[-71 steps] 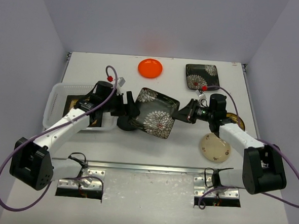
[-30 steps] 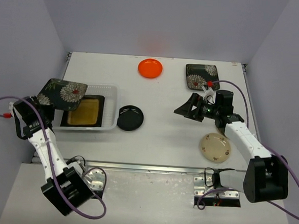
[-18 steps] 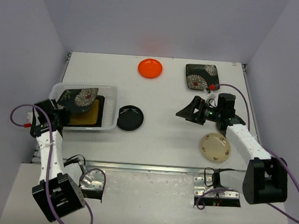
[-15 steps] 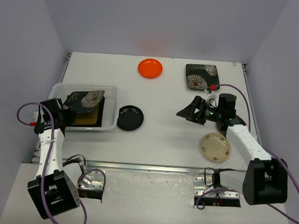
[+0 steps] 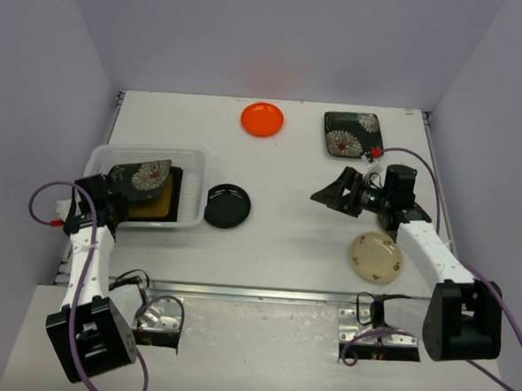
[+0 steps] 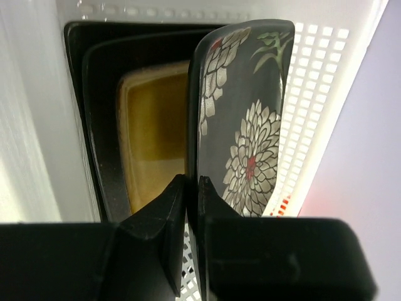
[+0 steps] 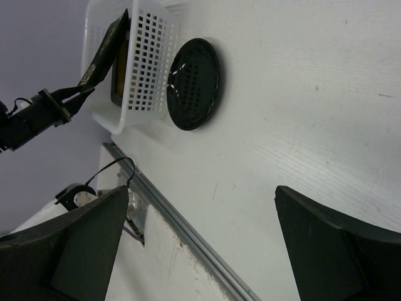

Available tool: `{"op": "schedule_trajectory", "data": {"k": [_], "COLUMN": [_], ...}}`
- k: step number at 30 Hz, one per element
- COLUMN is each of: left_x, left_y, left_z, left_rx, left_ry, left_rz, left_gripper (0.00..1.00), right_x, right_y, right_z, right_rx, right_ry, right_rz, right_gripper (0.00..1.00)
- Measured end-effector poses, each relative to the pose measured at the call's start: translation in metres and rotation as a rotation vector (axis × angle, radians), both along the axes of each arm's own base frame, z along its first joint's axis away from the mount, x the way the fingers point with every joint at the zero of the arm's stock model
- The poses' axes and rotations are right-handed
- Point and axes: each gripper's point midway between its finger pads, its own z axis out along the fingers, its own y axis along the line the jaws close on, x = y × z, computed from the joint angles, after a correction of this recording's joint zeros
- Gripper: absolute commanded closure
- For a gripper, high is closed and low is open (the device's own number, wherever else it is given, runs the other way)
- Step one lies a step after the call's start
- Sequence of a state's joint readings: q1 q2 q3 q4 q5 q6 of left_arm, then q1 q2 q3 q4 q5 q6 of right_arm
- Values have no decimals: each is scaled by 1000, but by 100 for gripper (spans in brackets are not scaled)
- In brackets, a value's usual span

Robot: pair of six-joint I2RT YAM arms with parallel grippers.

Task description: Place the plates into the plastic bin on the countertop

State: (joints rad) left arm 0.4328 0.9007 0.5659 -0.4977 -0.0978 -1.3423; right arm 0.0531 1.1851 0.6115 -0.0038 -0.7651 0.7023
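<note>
My left gripper is shut on the near edge of a black floral square plate. It holds the plate tilted inside the plastic bin, over an amber dark-rimmed square plate lying in the bin. A round black plate lies on the countertop just right of the bin. My right gripper hangs open and empty at the right. A cream plate, an orange plate and a second floral square plate also lie on the countertop.
A metal rail runs along the countertop's near edge. The right wrist view also takes in the bin and the tilted floral plate from the side. Grey walls close in the left, back and right.
My left arm has swung the floral plate from the table's middle to the left and lowered it into the bin. The right gripper has drifted slightly right, and opened.
</note>
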Motion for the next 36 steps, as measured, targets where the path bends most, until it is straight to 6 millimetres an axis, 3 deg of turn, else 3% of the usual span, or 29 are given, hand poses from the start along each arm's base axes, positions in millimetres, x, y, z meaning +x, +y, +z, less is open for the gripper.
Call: {"op": "schedule_trajectory", "data": {"k": [5,11,12,14,24,30,36], "left_x": [3,12,13,13,-2,0,8], "left_y": [8,13,14,12,3,-3,-11], "left_z": [4,14,15,17,42,43,48], "left_rx": [64,118,122,125,177,172,181], "left_ry": [-3,-48,-51,-59,-117,-106,-71], "left_rz": [-10,-35,-41,-53,-78,-132,-278], "left_gripper": [61,35,14,0,0,0,0], "right_x": [-1,-1,-1,-1,1,1,15], "right_y": [0,1,0,0,-7,-14,-37], "right_z": [-1,-2,-2,-2,-10,-16,-25], "right_rx": [6,7,6,7,-20,-14,120], "right_ry": [2,-2,-2,-2,28,101,260], "right_rz": [1,0,0,0,-44,-98,-202], "right_gripper": [1,1,1,1,1,1,1]}}
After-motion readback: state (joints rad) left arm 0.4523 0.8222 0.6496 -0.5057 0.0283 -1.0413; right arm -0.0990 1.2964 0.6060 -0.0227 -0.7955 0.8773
